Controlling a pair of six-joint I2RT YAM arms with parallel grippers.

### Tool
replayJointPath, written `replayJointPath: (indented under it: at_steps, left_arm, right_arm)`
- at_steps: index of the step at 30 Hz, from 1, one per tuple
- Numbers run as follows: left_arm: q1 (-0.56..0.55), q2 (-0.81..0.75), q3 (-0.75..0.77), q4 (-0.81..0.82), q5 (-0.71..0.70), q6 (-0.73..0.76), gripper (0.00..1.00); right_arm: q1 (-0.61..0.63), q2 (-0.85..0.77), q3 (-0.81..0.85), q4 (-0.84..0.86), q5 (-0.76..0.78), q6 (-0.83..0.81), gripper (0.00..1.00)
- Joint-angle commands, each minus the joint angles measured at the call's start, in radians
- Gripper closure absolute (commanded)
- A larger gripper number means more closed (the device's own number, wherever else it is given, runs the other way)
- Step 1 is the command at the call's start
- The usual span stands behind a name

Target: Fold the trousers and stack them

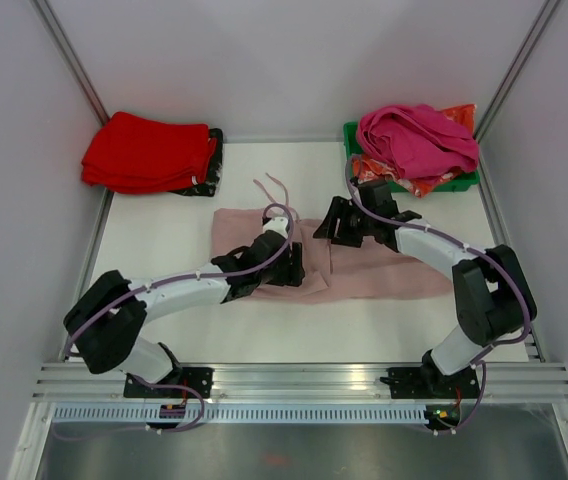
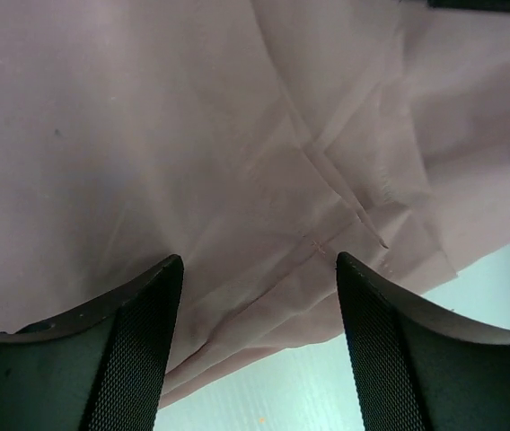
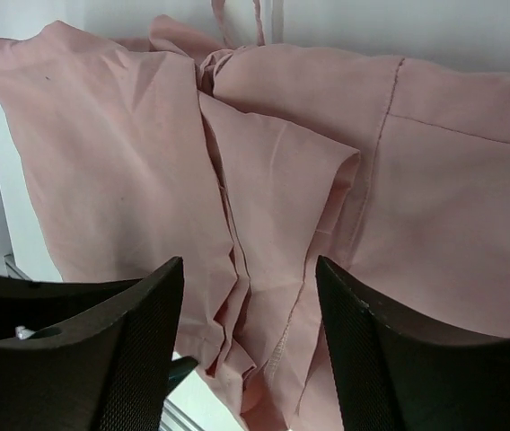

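The pale pink trousers [image 1: 394, 270] lie flat across the middle of the white table, folded lengthwise, with their drawstring cords [image 1: 269, 190] trailing toward the back. My left gripper [image 1: 292, 268] hovers low over the trousers' near edge, left of centre. In the left wrist view it [image 2: 258, 259] is open, with fabric [image 2: 192, 135] and bare table below and nothing between the fingers. My right gripper [image 1: 326, 228] sits over the trousers' far edge near the middle. It [image 3: 248, 261] also stands open above creased folds [image 3: 129, 162], holding nothing.
A stack of folded red garments [image 1: 149, 150] sits at the back left. A green bin [image 1: 464, 182] at the back right holds a magenta garment [image 1: 419, 135]. Grey walls close both sides, and a metal rail [image 1: 304, 380] runs along the near edge.
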Motion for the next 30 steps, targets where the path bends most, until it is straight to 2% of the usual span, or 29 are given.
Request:
replayJointPath:
  at_steps: [1,6,9,10,12,13,15,16,23,30]
  left_arm:
    - [-0.014,0.046,0.051,-0.024,-0.001,-0.026,0.26]
    - [-0.029,0.117,0.083,-0.054,-0.039,-0.029,0.36]
    - [-0.039,0.123,0.074,-0.025,-0.016,-0.033,0.48]
    - [-0.042,0.12,0.07,-0.005,-0.009,-0.034,0.56]
    - [-0.045,0.105,0.06,-0.002,0.004,-0.04,0.66]
    - [-0.048,0.096,0.054,-0.004,0.007,-0.043,0.76]
    - [-0.048,0.062,0.029,0.005,0.007,-0.045,0.85]
    - [-0.049,0.05,0.017,0.013,0.004,-0.048,0.98]
    - [-0.049,-0.053,-0.104,0.146,0.001,-0.048,0.98]
    - [-0.048,-0.137,-0.158,0.167,-0.006,-0.057,0.98]
  right_arm:
    - [0.006,0.028,0.054,0.047,0.021,-0.001,0.34]
    - [0.007,0.061,0.061,0.052,0.02,0.007,0.39]
    - [0.013,0.051,0.083,0.044,0.018,0.001,0.4]
    - [0.016,0.051,0.103,0.042,0.015,-0.002,0.4]
    - [0.033,0.057,0.138,0.032,0.011,-0.008,0.4]
    - [0.042,0.061,0.15,0.03,0.008,-0.011,0.4]
    - [0.061,0.076,0.182,0.03,0.009,-0.008,0.4]
    - [0.067,0.08,0.189,0.036,0.009,0.002,0.4]
    - [0.124,0.174,0.273,0.044,-0.003,-0.016,0.38]
    - [0.139,0.287,0.313,0.019,0.028,-0.063,0.33]
